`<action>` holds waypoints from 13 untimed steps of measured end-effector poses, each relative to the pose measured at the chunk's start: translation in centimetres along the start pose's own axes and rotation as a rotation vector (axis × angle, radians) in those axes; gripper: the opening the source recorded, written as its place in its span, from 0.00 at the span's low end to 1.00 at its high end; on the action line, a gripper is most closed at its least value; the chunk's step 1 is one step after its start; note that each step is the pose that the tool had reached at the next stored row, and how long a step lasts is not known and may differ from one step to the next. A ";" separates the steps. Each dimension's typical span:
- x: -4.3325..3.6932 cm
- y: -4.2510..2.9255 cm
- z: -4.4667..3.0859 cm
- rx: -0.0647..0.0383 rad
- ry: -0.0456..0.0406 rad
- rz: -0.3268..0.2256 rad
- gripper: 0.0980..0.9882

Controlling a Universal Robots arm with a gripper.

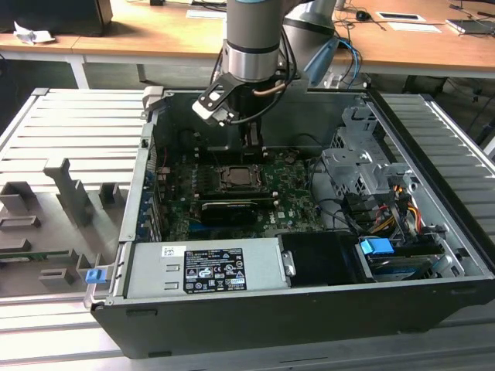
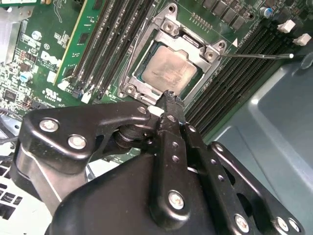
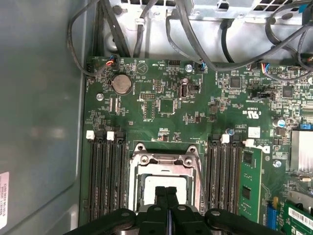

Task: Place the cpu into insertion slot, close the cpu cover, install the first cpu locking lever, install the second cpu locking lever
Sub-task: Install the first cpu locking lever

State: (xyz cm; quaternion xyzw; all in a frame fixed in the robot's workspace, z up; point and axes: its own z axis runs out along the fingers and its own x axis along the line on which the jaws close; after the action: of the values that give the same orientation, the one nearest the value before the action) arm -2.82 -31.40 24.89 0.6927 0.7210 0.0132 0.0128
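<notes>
The gripper point(image 3: 166, 189), fingers point(image 3: 160, 196) pressed together, sits over the cpu point(image 3: 145, 192) framed by the cpu cover point(image 3: 164, 159); memory slots point(image 3: 105, 176) at 3 and 9 o'clock.

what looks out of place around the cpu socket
One thin locking lever juts out sideways from a corner of the cpu cover, lying across the memory slots instead of along the frame, so it looks unlatched. The cpu itself sits level in the cut-out; nothing looks damaged.
</notes>
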 end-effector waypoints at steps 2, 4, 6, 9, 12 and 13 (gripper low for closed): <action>0.00 0.01 -0.41 0.000 -0.0022 0.000 0.01; 0.00 0.02 -0.69 0.000 -0.0022 0.000 0.01; 0.00 0.03 -0.94 0.000 -0.0022 0.000 0.01; 0.00 0.06 -1.90 0.000 -0.0022 0.000 0.01; 0.00 0.08 -2.46 0.000 -0.0023 0.000 0.01; 0.00 0.08 -2.63 0.000 -0.0024 0.000 0.01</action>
State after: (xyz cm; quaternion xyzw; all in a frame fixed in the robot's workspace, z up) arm -2.83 -31.40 27.52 0.6927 0.7210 0.0124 0.0136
